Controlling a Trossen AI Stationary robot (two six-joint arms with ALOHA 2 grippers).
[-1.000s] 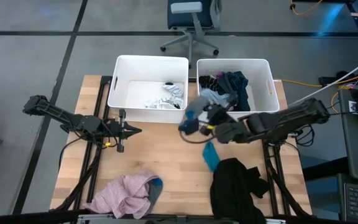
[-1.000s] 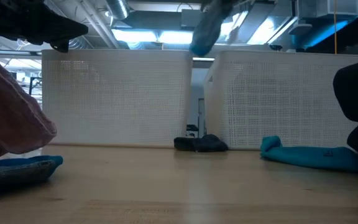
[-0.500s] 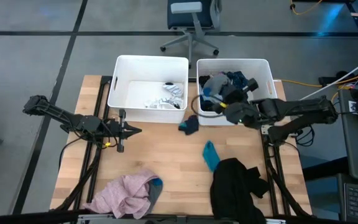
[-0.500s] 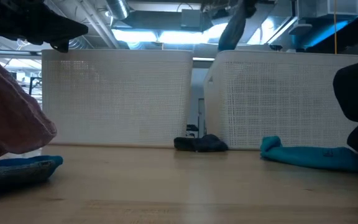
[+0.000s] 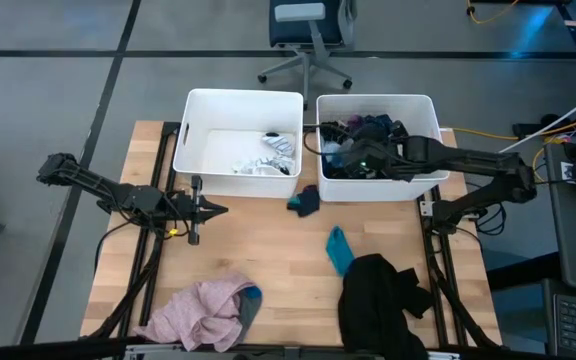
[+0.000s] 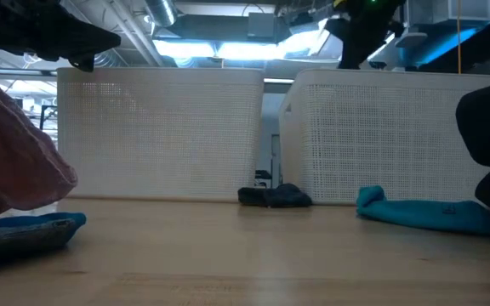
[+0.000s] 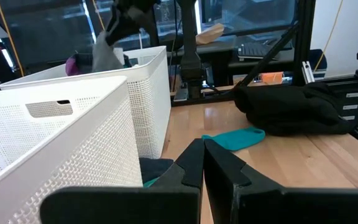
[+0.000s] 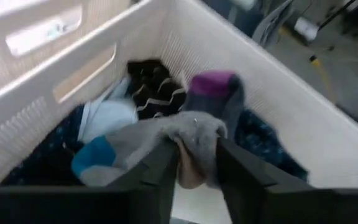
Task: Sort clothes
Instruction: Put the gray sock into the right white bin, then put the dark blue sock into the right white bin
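Wooden desk (image 5: 258, 240) carries two tubs at twelve o'clock; the right end effector (image 8: 194, 163) pinches a grey sock (image 8: 166, 140) over the right tub (image 5: 430, 120). Releasing late could drag it out. Left end effector (image 7: 202, 163), pressed together, waits at nine o'clock.

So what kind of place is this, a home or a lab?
Likely a robotics lab or workshop, not a home: a bare wooden table on a concrete floor, an office chair behind it, exposed ceiling ducts, and cables trailing off beside the table.
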